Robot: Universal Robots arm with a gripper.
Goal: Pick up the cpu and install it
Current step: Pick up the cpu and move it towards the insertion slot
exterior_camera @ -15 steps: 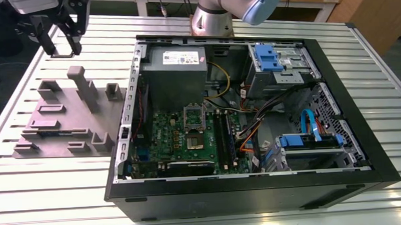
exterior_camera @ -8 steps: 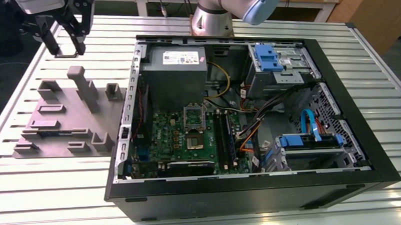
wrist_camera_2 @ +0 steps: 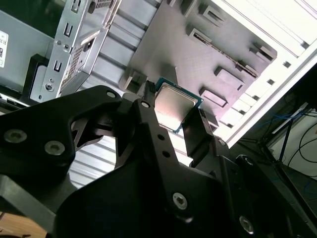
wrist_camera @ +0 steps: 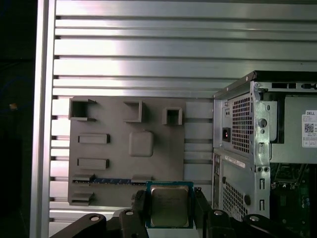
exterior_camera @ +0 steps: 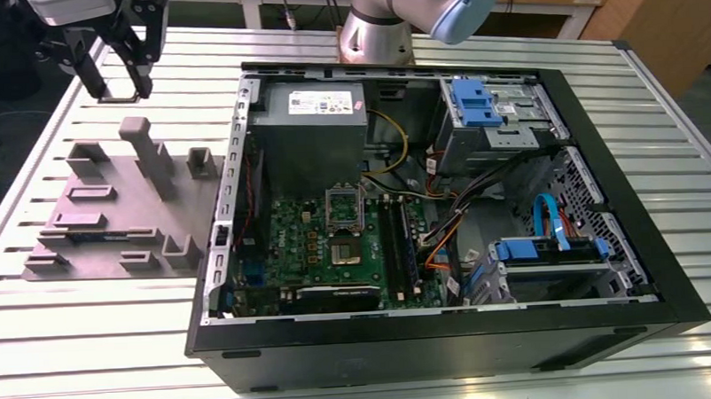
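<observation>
The cpu (wrist_camera: 169, 206) (wrist_camera_2: 174, 105), a thin square chip with a dull silver top and a pale rim, sits clamped between my gripper's black fingers (wrist_camera: 140, 208) in both wrist views. My gripper (exterior_camera: 120, 82) (wrist_camera: 169, 201) (wrist_camera_2: 173, 109) hangs high above the table at the exterior view's far left, over the back end of the grey parts fixture (exterior_camera: 107, 208). It is shut on the chip. The open computer case (exterior_camera: 427, 206) lies to the exterior view's right, with the shiny socket frame (exterior_camera: 344, 207) on the green motherboard (exterior_camera: 322, 254).
The grey fixture (wrist_camera: 129, 148) carries several raised blocks and slots, one tall post (exterior_camera: 141, 149) reaching up beneath the gripper. A grey power supply box (exterior_camera: 311, 121), blue drive brackets (exterior_camera: 476, 102) and loose cables (exterior_camera: 451, 223) crowd the case. The slatted metal table (exterior_camera: 87, 315) runs all around.
</observation>
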